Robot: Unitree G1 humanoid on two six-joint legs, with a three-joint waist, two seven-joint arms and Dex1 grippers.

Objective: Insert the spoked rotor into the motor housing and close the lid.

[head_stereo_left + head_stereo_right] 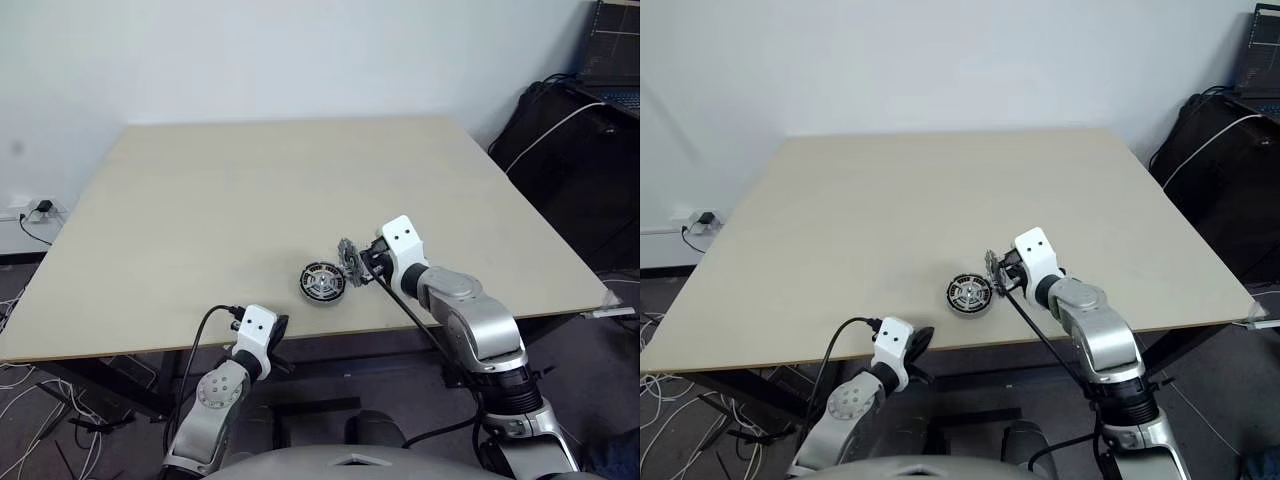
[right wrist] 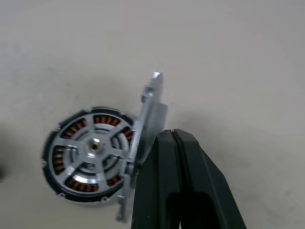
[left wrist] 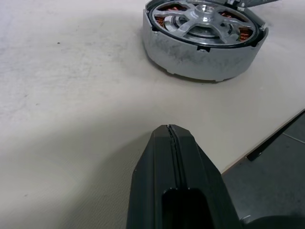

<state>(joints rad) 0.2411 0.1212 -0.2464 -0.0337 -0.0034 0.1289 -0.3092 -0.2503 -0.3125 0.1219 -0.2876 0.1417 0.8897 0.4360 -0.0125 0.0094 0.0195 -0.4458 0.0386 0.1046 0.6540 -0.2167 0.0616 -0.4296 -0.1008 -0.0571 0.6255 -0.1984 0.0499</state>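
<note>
The motor housing [image 1: 322, 283] lies flat on the table near its front edge. Inside it sits the spoked rotor [image 2: 95, 145], its silver spokes over the copper windings. My right gripper [image 1: 366, 263] is just right of the housing, shut on the lid [image 1: 349, 262]. The lid stands on edge, tilted beside and above the housing's right rim, and shows edge-on in the right wrist view [image 2: 151, 109]. My left gripper [image 1: 279, 328] hangs shut and empty at the table's front edge, left of and in front of the housing [image 3: 205, 57].
The pale wooden table [image 1: 250, 190] stretches far behind the housing. Its front edge [image 1: 150, 345] runs close by both grippers. A black bag [image 1: 570, 150] and a laptop [image 1: 612, 50] stand off the table at the back right. Cables [image 1: 30, 215] lie at the left.
</note>
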